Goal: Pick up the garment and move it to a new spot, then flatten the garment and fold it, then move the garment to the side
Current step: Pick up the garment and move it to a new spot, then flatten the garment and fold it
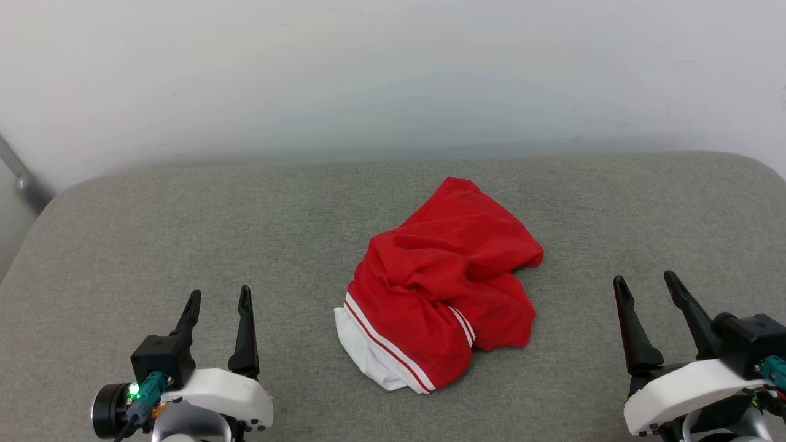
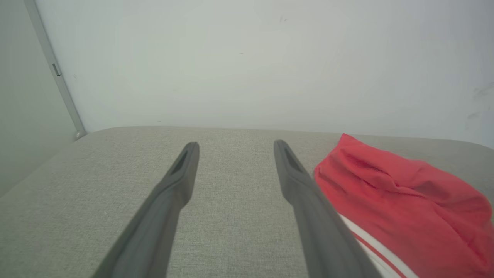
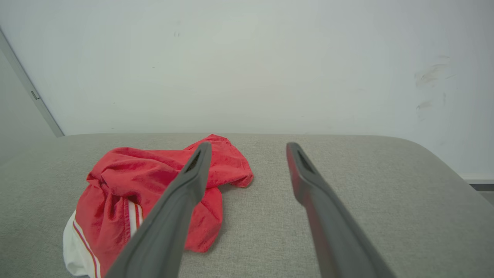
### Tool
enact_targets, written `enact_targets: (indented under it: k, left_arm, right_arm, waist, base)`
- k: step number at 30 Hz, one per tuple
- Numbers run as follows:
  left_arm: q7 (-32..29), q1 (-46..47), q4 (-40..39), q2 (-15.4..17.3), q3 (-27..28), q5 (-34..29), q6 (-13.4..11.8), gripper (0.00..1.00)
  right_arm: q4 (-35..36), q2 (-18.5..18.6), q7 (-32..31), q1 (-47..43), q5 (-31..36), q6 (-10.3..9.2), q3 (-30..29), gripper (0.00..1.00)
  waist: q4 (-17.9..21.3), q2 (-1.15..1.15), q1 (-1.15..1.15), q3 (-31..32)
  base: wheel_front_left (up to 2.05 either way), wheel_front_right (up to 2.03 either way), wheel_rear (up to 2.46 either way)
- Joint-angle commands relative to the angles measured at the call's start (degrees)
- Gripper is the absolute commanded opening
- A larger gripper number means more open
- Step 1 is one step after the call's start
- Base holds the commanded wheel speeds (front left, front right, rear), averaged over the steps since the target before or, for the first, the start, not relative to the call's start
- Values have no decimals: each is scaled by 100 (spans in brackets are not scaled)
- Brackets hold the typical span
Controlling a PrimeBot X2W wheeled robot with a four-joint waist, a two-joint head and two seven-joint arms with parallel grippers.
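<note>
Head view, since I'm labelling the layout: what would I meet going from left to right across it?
left gripper, jaws open → crumpled red garment → right gripper, jaws open

garment (image 1: 442,270): red, with a white part at the near edge and red-white striped trim (thin stripes). surface (image 1: 184,215): grey, heathered weave. wall (image 1: 393,73): plain off-white. left tool (image 1: 220,291) and right tool (image 1: 644,277): black fingers, white shells, teal connectors.
</note>
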State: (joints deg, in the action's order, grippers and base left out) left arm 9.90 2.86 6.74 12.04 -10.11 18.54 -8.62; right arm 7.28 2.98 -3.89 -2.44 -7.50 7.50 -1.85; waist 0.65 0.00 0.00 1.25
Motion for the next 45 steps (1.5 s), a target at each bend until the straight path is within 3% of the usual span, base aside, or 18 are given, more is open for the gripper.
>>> enact_targets:
  k: [1, 5, 8, 14, 18, 23, 29, 31, 32, 38, 45]
  left_arm:
    - [-21, 59, -21, 34, 19, 24, -25, 100]
    - [-296, 256, 37, 104, -68, 57, 81, 100]
    - [-827, 582, 122, 187, -283, 83, 317, 100]
    - [-2531, 1297, 482, 320, -920, 244, 920, 100]
    - [-3484, 1541, 824, 298, -1235, 418, 1190, 100]
    - [-4394, 1640, 1213, 304, -1507, 656, 1372, 100]
    - [-4924, 1657, 1569, 235, -1748, 826, 1461, 100]
    - [-5106, 1631, 1670, 185, -1851, 896, 1500, 20]
    - [-5151, 1615, 1690, 167, -1888, 938, 1510, 0]
    - [-5000, 1692, 1544, 343, -1861, 881, 1463, 0]
    - [-4447, 1663, 517, 944, -1392, 547, 993, 0]
  right_arm:
    - [-9, -13, 28, 70, 14, -2, 1, 100]
    - [-33, -13, 52, 105, 9, -2, -19, 100]
    - [-53, -13, 45, 138, 30, -2, -26, 100]
    - [-43, -12, 81, 287, 36, -2, -26, 100]
    - [-89, -12, 140, 398, -8, -2, -19, 100]
    - [-181, -13, 207, 463, -94, -2, 5, 100]
    - [-322, -13, 333, 569, -165, -2, 35, 100]
    - [-347, -12, 347, 597, -173, -2, 39, 100]
    - [-364, -12, 358, 600, -180, -2, 36, 100]
    - [-435, -12, 401, 583, -181, -2, -40, 100]
    - [-442, -12, 359, 467, -145, -2, -135, 100]
  waist:
    - [-3, 0, 0, -8]
    - [-23, 0, 0, -56]
    - [-29, 0, 0, -114]
    - [117, 0, 0, -406]
    - [288, 0, 0, -616]
    - [492, 0, 0, -829]
    - [659, 0, 0, -1008]
    - [691, 0, 0, -1027]
    - [701, 0, 0, -1034]
    - [647, 0, 0, -982]
    - [378, 0, 0, -757]
  base:
    - [0, 0, 0]
    - [0, 0, 0]
    - [0, 0, 0]
    - [0, 0, 0]
    - [0, 0, 0]
    - [0, 0, 0]
    - [0, 0, 0]
    - [0, 0, 0]
    - [0, 0, 0]
    - [0, 0, 0]
    - [0, 0, 0]
